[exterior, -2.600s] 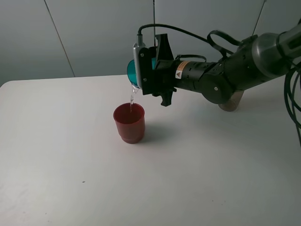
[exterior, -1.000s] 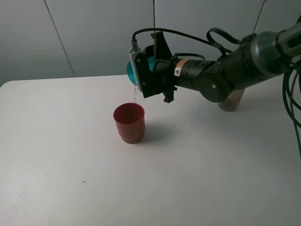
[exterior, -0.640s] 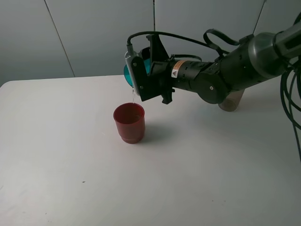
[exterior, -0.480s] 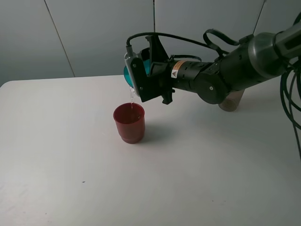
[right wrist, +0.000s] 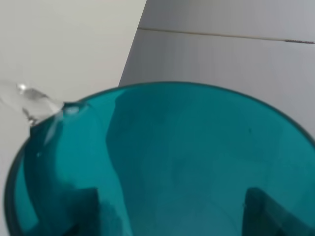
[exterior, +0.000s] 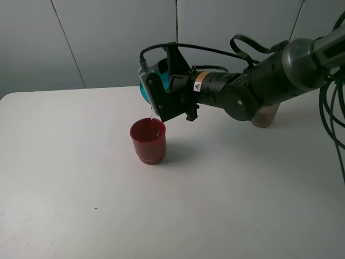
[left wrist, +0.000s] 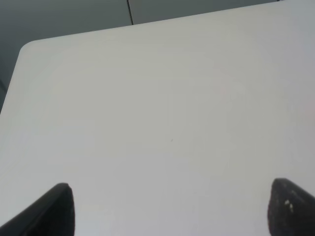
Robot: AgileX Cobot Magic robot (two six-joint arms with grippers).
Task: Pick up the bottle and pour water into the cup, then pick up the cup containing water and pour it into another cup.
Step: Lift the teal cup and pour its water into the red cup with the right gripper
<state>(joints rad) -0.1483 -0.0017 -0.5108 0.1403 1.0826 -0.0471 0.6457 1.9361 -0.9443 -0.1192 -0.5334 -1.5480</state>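
My right gripper [exterior: 157, 91] is shut on the teal-blue cup [exterior: 144, 89], holding it tipped steeply on its side just above the red cup [exterior: 148, 141]. A thin trickle of water leaves the teal rim [right wrist: 29, 103] and falls into the red cup, which stands upright on the table. The right wrist view is filled by the cup [right wrist: 172, 162], with the dark fingers [right wrist: 83, 211] showing through its wall. Only the brown lower part of the bottle [exterior: 265, 115] shows behind the right arm. My left gripper [left wrist: 172, 216] hangs open over bare table.
The white table [exterior: 81, 178] has its rounded far-left corner [left wrist: 27, 46] against a grey wall. Black cables [exterior: 331, 108] hang at the right edge, beside the right arm.
The right gripper has rolled the teal cup further over and shifted slightly left. The water stream has thinned. The red cup has not moved.
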